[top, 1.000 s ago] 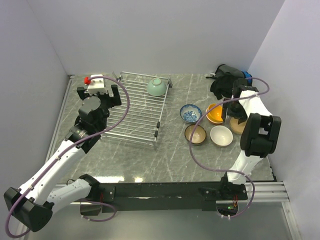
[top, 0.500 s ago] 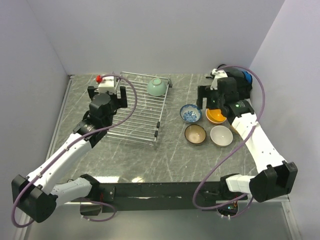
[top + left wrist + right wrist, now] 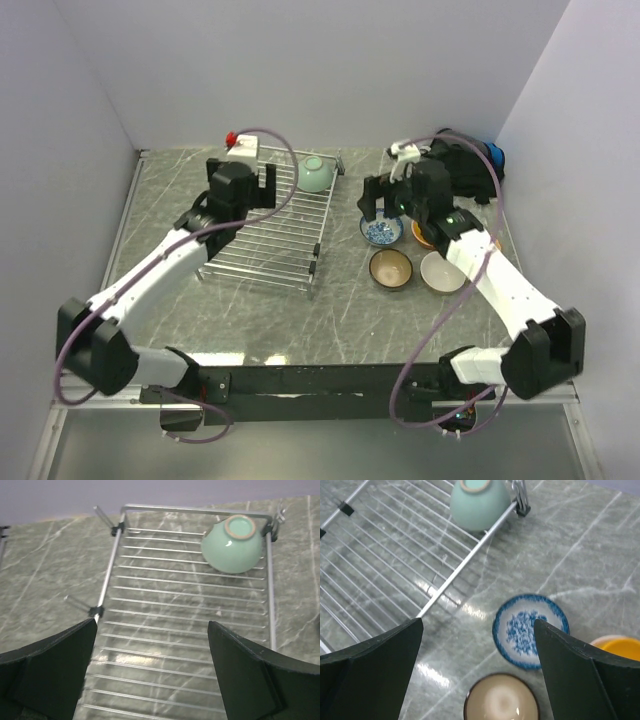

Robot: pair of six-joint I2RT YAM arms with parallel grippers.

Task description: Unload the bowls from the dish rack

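Left gripper (image 3: pixel 151 630): jaws wide, nothing between, above middle of dish rack (image 3: pixel 111 565). Pale green bowl (image 3: pixel 234 544) in rack's upper-right corner, foot ring up. Right gripper (image 3: pixel 478 625): jaws wide, empty, above table between rack edge and blue-patterned bowl (image 3: pixel 520 630). Brown bowl (image 3: pixel 501 700) at bottom of frame.

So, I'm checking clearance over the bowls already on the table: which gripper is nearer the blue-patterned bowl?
Right. The right gripper hangs open above the blue-patterned bowl; the left gripper is well away, open over the dish rack.
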